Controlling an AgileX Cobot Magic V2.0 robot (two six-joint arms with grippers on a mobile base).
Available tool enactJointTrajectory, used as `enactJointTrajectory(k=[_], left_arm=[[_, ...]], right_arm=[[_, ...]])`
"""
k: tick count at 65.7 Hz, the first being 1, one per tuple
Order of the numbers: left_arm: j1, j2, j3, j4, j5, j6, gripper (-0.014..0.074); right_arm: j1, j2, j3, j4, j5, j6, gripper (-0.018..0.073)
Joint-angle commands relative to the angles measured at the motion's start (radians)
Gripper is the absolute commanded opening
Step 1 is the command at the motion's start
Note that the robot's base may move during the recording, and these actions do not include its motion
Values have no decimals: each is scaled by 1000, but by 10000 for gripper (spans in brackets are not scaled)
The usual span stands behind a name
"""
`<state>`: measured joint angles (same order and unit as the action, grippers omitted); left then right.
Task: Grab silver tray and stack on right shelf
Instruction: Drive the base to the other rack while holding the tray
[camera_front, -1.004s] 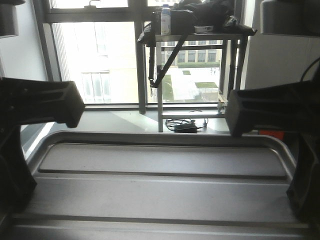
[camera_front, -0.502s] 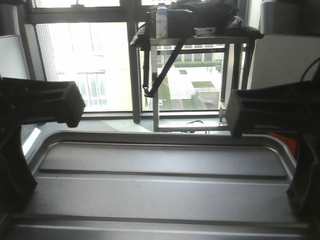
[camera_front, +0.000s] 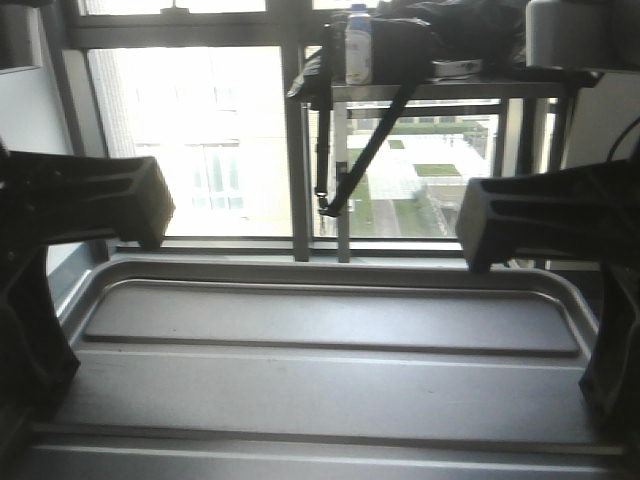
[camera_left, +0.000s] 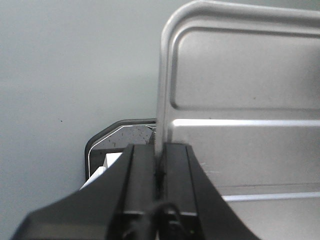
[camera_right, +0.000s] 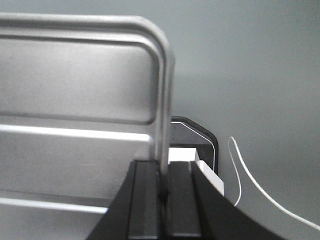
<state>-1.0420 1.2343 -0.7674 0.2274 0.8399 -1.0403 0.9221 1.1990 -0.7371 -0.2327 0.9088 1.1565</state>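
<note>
Evenly gripped, the silver tray (camera_front: 330, 385) sits level, left fingers (camera_left: 141, 180) and right fingers (camera_right: 146, 200) pinching opposite rims for balance.

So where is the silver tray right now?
The silver tray fills the bottom of the front view, held up before the window, with the left gripper pinching its left rim and the right gripper pinching its right rim.

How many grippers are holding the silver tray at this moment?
2. The left gripper is shut on the left rim of the silver tray; the right gripper is shut on its right rim.
</note>
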Motion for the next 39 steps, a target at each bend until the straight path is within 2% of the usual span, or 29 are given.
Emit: enactJointTrajectory(k=[1,39], left_arm=[[-2,-23,-25,35,23,-2,-100],[-2,-23,-25,35,23,-2,-100]], right_arm=[[2,-22,-27,-37,23,-10,77],[2,-22,-27,-37,25,-10,77]])
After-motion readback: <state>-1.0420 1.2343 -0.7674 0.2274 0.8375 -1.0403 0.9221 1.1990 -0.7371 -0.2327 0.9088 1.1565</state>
